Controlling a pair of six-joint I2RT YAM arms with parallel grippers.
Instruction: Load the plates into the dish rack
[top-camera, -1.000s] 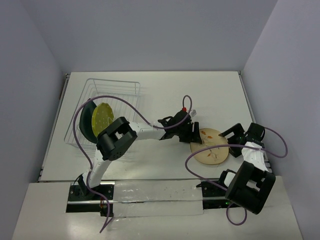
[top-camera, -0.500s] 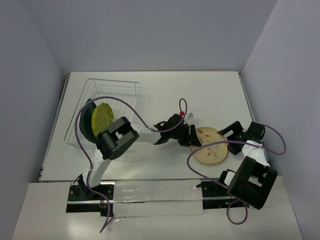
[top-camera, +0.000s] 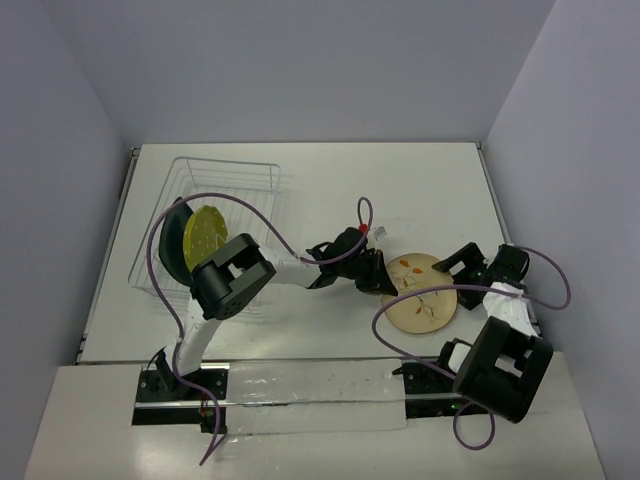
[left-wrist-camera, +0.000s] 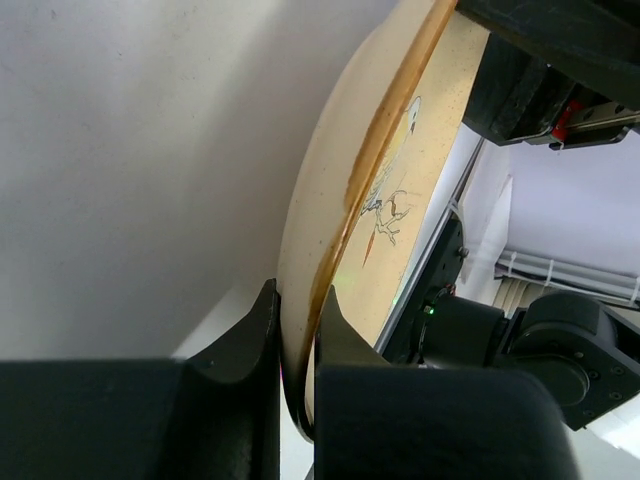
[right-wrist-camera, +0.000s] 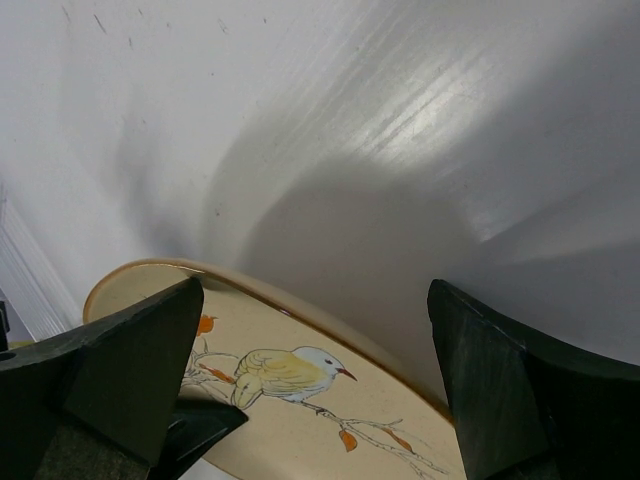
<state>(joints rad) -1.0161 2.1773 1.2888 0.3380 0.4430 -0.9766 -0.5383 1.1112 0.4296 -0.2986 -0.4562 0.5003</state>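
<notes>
The cream plate (top-camera: 424, 298) with a bird and orange leaves lies on the table right of centre. My left gripper (top-camera: 379, 279) is shut on its left rim. In the left wrist view both fingers of that gripper (left-wrist-camera: 297, 300) pinch the brown-edged rim of the plate (left-wrist-camera: 400, 150). My right gripper (top-camera: 466, 270) is open at the plate's right edge. In the right wrist view its fingers (right-wrist-camera: 140, 370) stand wide apart over the plate (right-wrist-camera: 300, 400), holding nothing. The dark teal plate (top-camera: 174, 243) and the yellow-green dotted plate (top-camera: 207, 234) stand upright in the dish rack (top-camera: 245, 175) at the left.
The white table (top-camera: 400, 190) is walled at the back and both sides. The left arm (top-camera: 290, 268) stretches from the rack side across to the plate, with its purple cable (top-camera: 215, 200) looping over the rack.
My left gripper has closed onto the cream plate's left rim. The right gripper has barely moved and stays open.
</notes>
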